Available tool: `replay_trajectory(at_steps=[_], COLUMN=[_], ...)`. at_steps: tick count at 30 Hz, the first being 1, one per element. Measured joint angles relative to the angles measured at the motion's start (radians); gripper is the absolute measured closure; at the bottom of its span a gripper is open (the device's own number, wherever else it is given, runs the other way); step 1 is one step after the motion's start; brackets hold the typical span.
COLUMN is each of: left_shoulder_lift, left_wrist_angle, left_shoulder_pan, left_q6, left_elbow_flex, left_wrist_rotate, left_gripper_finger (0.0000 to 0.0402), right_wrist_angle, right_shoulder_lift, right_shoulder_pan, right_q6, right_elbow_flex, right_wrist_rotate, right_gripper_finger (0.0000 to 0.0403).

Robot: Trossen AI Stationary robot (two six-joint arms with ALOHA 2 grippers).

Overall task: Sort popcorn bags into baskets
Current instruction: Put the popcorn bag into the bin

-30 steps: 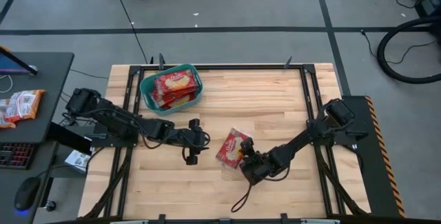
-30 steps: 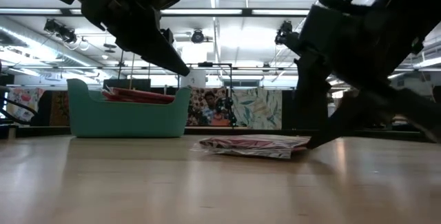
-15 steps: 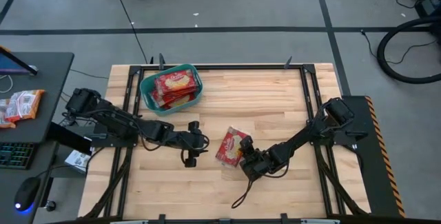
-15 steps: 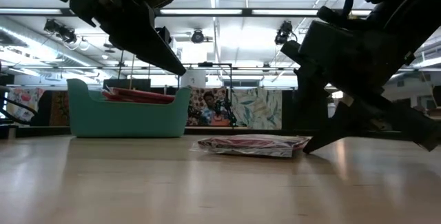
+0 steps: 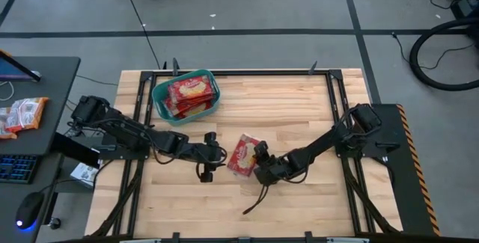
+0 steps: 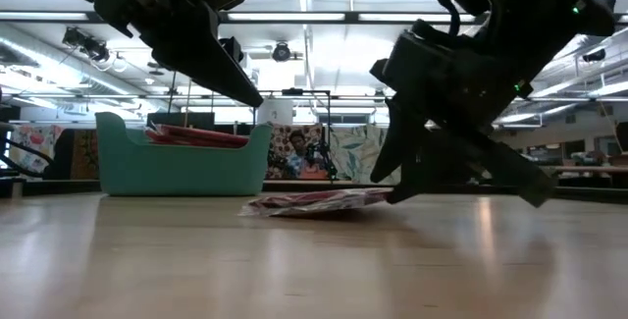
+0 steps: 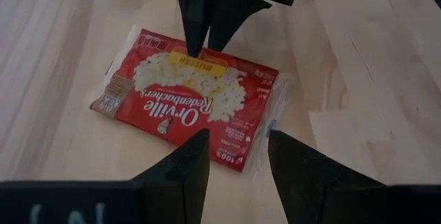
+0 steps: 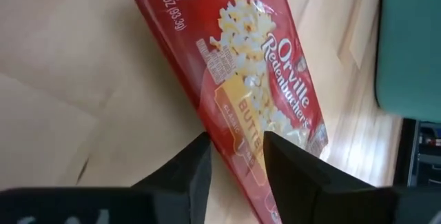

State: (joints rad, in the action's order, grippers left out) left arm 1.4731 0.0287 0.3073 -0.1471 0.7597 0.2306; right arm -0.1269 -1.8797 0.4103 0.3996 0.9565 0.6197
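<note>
The right gripper [image 5: 260,155] sits low over the middle of the pale wooden plank table [image 5: 299,108], its two dark fingers [image 8: 196,169] set a narrow gap apart. Between them lies the edge of a flat red popcorn packet with a yellow butter label [image 5: 241,155]. In the right wrist view the fingers frame the packet's [image 8: 255,107] yellow label, and in the left wrist view their tips come down on that same end of the packet [image 7: 189,100]. Whether they press it firmly cannot be told. The packet lies flat on the wood directly ahead of this gripper, and in the low view [image 6: 314,201] it rests on the tabletop with the gripper's bulk [image 6: 432,152] just beside it.

On the packet's other side, just beyond it from the right gripper, hangs the left gripper [image 5: 206,162], pointing at the packet without touching it. Its own dark fingers [image 7: 182,176] stand moderately apart, with nothing between them; the packet's near edge lies just past their tips.

Farther off, well apart from both grippers toward the table's far left corner, stands a teal plastic rectangular tub with rounded corners [image 5: 159,101]. Several more red packets [image 5: 188,95] lie stacked inside it, their tops showing just above its rim in the low view [image 6: 196,134].
</note>
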Motion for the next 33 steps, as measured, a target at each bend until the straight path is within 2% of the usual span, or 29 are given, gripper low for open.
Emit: replay_trajectory(at_steps=[8, 15, 21, 25, 29, 33], left_shoulder_lift=[0.000, 0.000, 0.000, 0.000, 0.000, 0.000], left_wrist_angle=[-0.002, -0.003, -0.002, 0.007, 0.006, 0.007], left_shoulder_pan=[0.000, 0.000, 0.025, 0.060, 0.078, 0.101], left_q6=[0.000, 0.000, 0.056, 0.087, 0.087, 0.109], left_elbow_flex=[0.000, 0.000, 0.000, 0.000, 0.000, 0.000], left_wrist_rotate=[0.000, 0.000, 0.002, 0.009, 0.019, 0.098], left_gripper_finger=[0.0249, 0.0249, 0.0245, 0.0220, 0.0176, 0.0137], right_wrist_angle=[0.030, 0.049, 0.060, 0.013, -0.079, -0.164], right_shoulder_lift=[0.000, 0.000, 0.000, 0.006, 0.006, 0.008], right_shoulder_pan=[-0.015, -0.015, -0.007, -0.014, -0.029, -0.039], right_q6=[0.019, 0.016, -0.065, -0.166, -0.274, -0.350], right_elbow_flex=[0.000, 0.000, 0.018, 0.064, 0.144, 0.222], right_wrist_rotate=[-0.036, -0.057, -0.040, -0.046, -0.058, -0.068], right_gripper_finger=[0.0324, 0.0391, 0.0397, 0.0398, 0.0400, 0.0400])
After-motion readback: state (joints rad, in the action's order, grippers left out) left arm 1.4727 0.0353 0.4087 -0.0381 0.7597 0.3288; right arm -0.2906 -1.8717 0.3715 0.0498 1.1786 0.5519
